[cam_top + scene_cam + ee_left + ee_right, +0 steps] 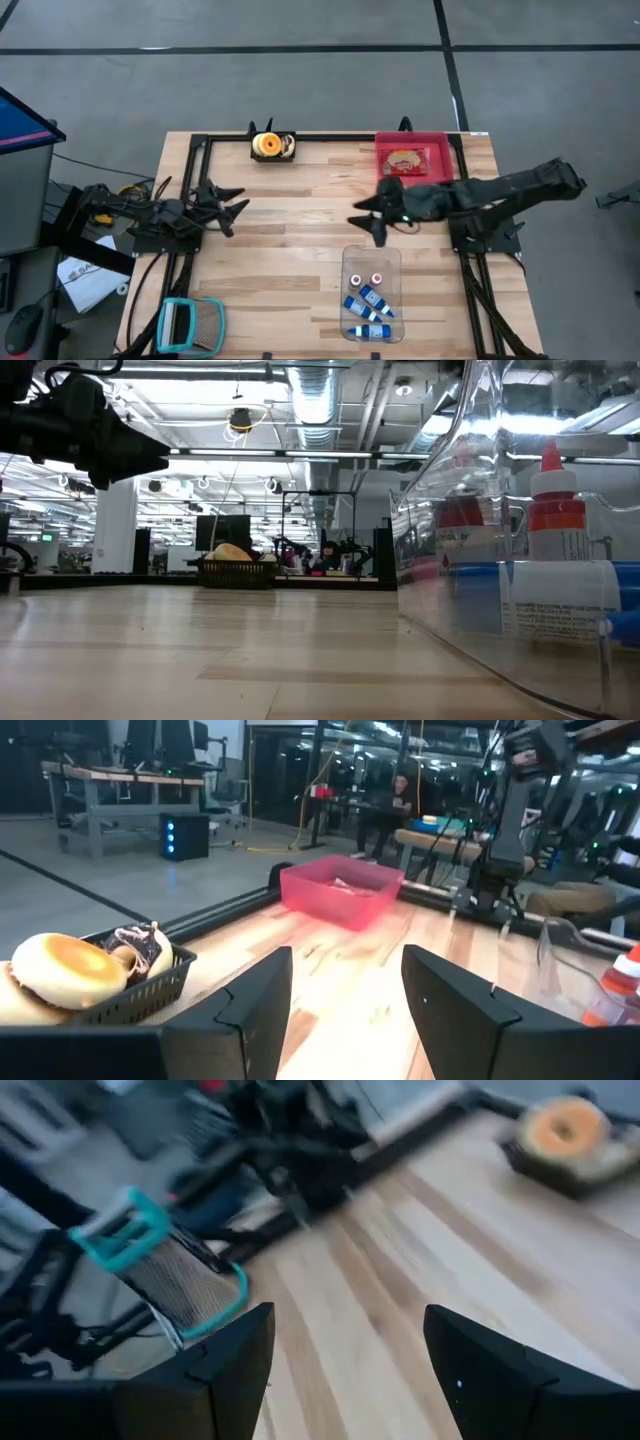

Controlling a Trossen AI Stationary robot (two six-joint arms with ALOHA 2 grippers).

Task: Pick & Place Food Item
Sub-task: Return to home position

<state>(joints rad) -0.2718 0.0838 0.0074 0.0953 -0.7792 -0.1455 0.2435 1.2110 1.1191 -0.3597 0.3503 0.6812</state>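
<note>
A black basket holding a round golden bun stands at the table's far edge, left of centre. A pink bin at the far right holds a flat food item. My left gripper hovers open near the table's left edge, pointing level across the table, nothing between its fingers. My right gripper hangs open over the table's right-centre, just on the near side of the pink bin, and is empty in the right wrist view.
A clear container with small bottles sits at the near right-centre and fills the right of the low view. A teal mesh basket lies at the near left corner. Bare wood lies between the grippers.
</note>
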